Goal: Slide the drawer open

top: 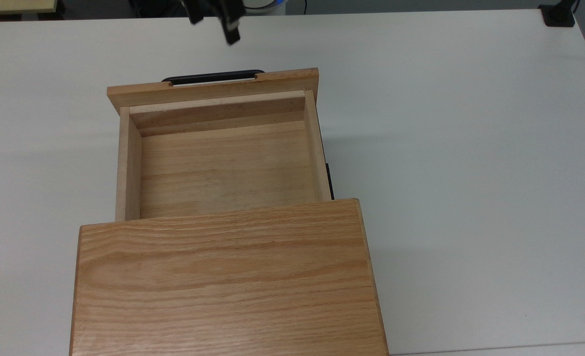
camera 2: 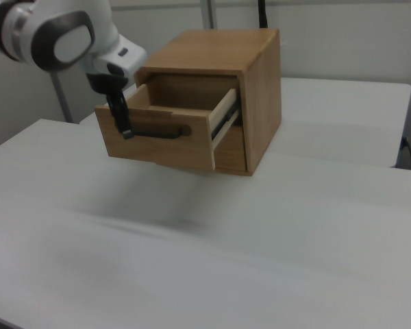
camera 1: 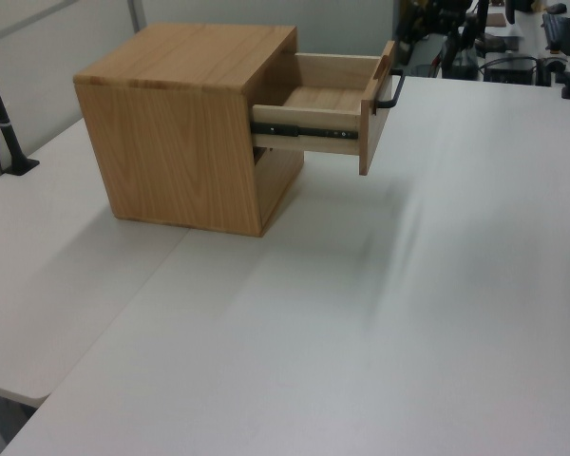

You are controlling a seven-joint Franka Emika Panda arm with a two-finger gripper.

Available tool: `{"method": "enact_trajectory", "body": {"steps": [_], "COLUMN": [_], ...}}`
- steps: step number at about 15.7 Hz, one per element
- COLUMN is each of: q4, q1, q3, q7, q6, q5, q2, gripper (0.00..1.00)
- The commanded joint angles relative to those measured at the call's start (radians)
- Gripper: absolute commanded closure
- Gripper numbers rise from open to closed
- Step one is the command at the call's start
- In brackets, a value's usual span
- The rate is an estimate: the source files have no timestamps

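The drawer [top: 223, 168] stands pulled well out of the cabinet [top: 223, 277], its empty wooden floor open to the top view and its wide front panel the part farthest from the cabinet. In the left view a dark slide rail [camera 1: 299, 130] runs along the drawer's side between the panel and the cabinet wall. The thin black handle [top: 212, 76] lies along the outer face of the front panel. The gripper [top: 212, 20] sits at the top view's upper edge, beyond the handle and apart from it, with bare white table [top: 470, 148] between the two. It is released: the two dark fingers [top: 230, 30] are spread with a gap between them and nothing in it. In the right view the white arm [camera 2: 61, 34] comes in from the right view's upper left corner and bends downward, so that the gripper points down in front of the drawer panel — one black finger hangs across the right view's left end of the handle, and contact cannot be told from there. The cabinet rests on the table with its drawer side turned toward the arm.
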Motion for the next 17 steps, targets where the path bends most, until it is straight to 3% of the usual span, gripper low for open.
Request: {"method": "enact_trajectory", "body": {"steps": [1,3,5,8,12,17], "q4": [0.069,0.091,0.102,0.128,0.169,0.192], "q1": [0.025,0.027,0.031,0.039,0.037,0.033], "q3": [0.027,0.038,0.052,0.125,0.127,0.122], "q7": [-0.368,-0.473,-0.484,-0.483,-0.574,-0.575], "q6": [-0.193,-0.252,-0.263,-0.309,-0.378,-0.381], "q5": [-0.073,-0.124,-0.158,-0.276,-0.272,-0.267], "q2": [-0.002,0.001,0.004,0.056,0.076,0.098], "gripper": [0.00,0.00,0.00,0.00,0.00,0.00]}}
